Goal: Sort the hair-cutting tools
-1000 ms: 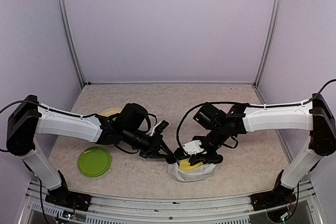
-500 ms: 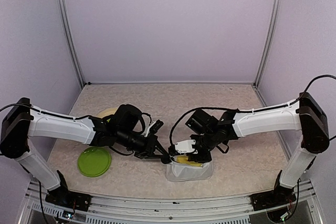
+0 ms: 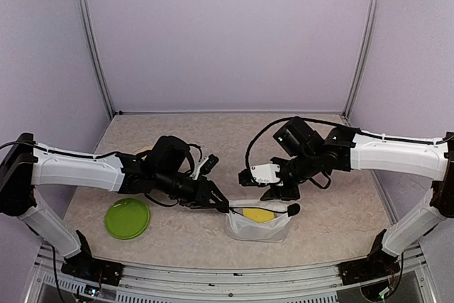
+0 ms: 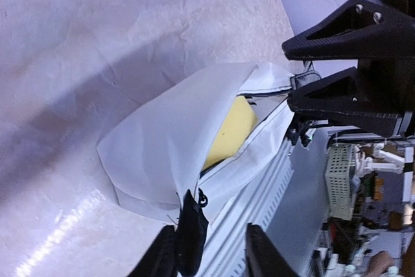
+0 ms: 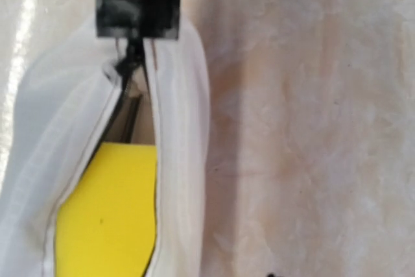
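The white zip pouch (image 3: 259, 226) lies open near the front, with a flat yellow thing (image 3: 259, 214) inside. In the right wrist view a slim dark and steel piece (image 5: 130, 111) shows in the pouch (image 5: 181, 95) beside the yellow thing (image 5: 107, 218); it may be scissors. The clipper, comb guard and pin are out of view. My left gripper (image 3: 223, 207) is at the pouch's left end. Its jaws stand apart in the left wrist view (image 4: 211, 233), with the black end tab (image 4: 191, 231) against one finger. My right gripper (image 3: 278, 193) hovers open and empty above the pouch.
A green plate (image 3: 128, 218) lies at the front left. A pale bowl edge (image 3: 144, 152) shows behind my left arm. The pouch's other black end (image 3: 292, 208) points right. The table's front rail (image 3: 227, 269) is close in front of the pouch.
My right gripper has lifted out of the pouch's mouth and moved back. My left gripper has stayed at the pouch's left end. The pouch now lies longer, showing more yellow.
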Robot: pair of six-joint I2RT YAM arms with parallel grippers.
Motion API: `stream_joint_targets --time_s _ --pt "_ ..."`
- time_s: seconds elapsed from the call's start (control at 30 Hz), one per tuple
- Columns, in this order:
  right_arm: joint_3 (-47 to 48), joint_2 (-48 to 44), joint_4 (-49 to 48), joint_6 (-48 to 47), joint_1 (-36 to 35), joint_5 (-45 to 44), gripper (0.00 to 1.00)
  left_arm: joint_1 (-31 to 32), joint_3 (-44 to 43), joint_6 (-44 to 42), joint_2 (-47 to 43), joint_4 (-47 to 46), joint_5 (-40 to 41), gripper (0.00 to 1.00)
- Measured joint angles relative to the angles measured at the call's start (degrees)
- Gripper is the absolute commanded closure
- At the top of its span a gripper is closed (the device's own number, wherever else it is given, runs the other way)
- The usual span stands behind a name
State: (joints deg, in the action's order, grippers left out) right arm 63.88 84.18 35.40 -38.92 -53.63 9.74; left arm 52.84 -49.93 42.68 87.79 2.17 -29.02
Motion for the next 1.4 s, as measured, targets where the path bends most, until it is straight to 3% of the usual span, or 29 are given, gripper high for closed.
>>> stream_joint_targets --time_s 0.17,0.53,0.77,1.1,1.4 --pt "1.84 0.04 1.66 0.72 0.50 5.22 0.62 0.00 -0.17 -0.74 -3.52 1.81 3.13 0.51" --pt "3.87 7.58 3.63 4.28 0.50 19.43 0.73 0.07 -0.22 0.79 -2.82 3.52 4.00 0.55" --pt "6.75 12.94 4.24 6.43 0.50 21.42 0.71 0.07 0.96 2.25 -0.26 1.05 2.64 0.66" --pt "10.84 19.52 4.61 9.53 0.50 21.35 0.70 -0.04 3.04 3.50 1.22 -4.55 -0.35 0.96" --pt "12.79 21.44 5.07 11.34 1.25 23.63 0.75 -0.50 7.21 6.86 1.25 -12.00 -2.47 0.99"
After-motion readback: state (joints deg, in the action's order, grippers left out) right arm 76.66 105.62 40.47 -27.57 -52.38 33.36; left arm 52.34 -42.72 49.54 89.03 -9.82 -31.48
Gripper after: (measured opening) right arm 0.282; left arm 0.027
